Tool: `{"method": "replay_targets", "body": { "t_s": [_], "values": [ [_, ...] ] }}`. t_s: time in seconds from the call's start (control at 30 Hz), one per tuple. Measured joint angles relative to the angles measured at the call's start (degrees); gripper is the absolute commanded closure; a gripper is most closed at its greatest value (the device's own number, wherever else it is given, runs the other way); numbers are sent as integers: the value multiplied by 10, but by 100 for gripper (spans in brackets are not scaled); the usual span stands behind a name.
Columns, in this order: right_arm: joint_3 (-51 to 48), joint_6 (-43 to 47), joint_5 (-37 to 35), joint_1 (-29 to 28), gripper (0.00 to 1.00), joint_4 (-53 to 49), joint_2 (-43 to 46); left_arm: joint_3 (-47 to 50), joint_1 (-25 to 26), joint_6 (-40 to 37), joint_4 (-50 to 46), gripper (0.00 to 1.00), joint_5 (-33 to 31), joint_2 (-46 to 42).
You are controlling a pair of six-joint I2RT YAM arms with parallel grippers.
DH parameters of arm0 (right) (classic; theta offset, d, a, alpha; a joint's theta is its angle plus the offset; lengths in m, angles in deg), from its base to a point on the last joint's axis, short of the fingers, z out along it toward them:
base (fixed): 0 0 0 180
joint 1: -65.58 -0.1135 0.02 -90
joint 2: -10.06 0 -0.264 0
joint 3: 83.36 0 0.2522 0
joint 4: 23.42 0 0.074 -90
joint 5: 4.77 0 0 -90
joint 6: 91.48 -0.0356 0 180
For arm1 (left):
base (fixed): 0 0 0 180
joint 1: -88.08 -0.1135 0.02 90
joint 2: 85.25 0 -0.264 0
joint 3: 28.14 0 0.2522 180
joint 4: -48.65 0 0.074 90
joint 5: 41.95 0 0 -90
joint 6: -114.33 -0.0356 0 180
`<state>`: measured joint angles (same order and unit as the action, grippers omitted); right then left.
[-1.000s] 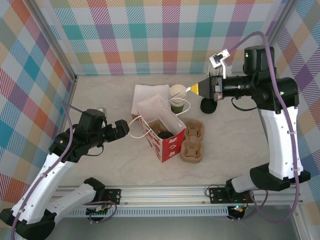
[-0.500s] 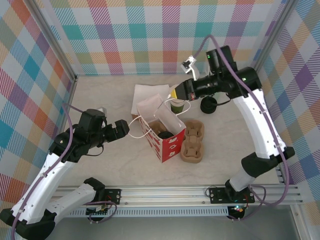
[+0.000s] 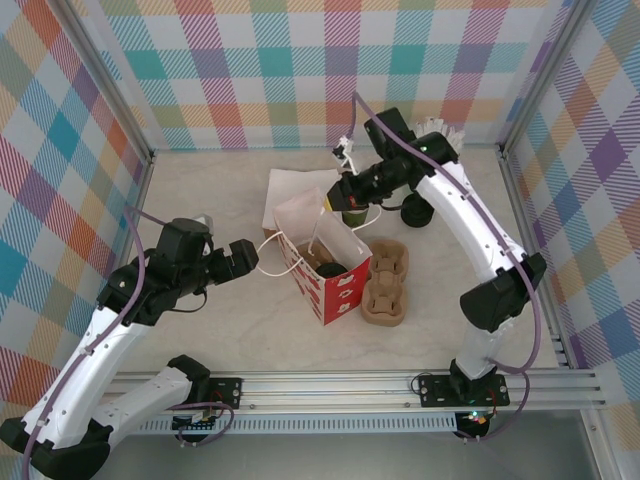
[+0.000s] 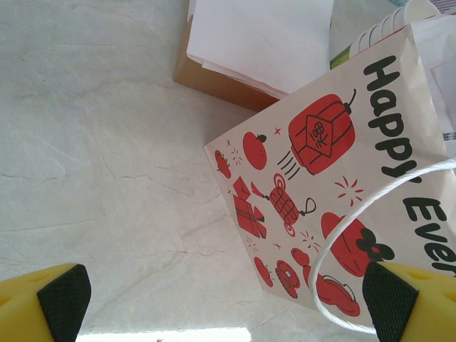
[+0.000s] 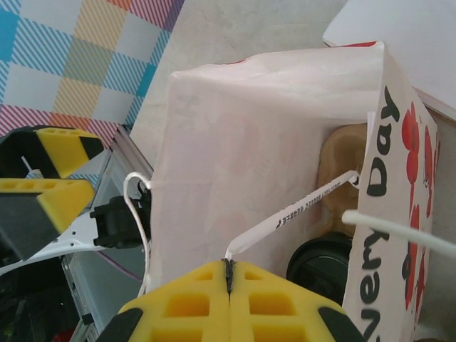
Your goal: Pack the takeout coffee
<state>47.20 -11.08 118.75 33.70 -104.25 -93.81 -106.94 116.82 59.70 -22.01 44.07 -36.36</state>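
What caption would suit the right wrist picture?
Shut right pincer grips a thin white stick, aimed into the open paper bag.

walls [image 3: 300, 70]: pastel plaid | tabletop [image 3: 200, 200]: pale marbled | frame [image 3: 330, 385]: metal posts, front rail

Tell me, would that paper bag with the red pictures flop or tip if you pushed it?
Probably a bit floppy: the paper gift bag has thin, creased walls. It likely weighs little, so a push could slide or tip it, though the dark round thing inside may steady it. Its cord handle looks limp.
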Motion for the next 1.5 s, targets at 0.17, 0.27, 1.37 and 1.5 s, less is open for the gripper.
{"method": "replay_targets", "body": {
  "t_s": [0.17, 0.27, 1.37, 1.5],
  "values": [
    [-6, -3, 2, -5, 95, 16, -11, 0, 0, 0, 0, 0, 0, 0],
    [-6, -5, 5, -8, 92, 22, -16, 0, 0, 0, 0, 0, 0, 0],
    [9, -20, -82, -8, 40, 25, 113, -2, 0, 13, 0, 0, -11, -18],
    [-14, -23, -101, -8, 32, 35, 162, -5, 0, 13, 0, 0, -16, -27]
  ]
}}
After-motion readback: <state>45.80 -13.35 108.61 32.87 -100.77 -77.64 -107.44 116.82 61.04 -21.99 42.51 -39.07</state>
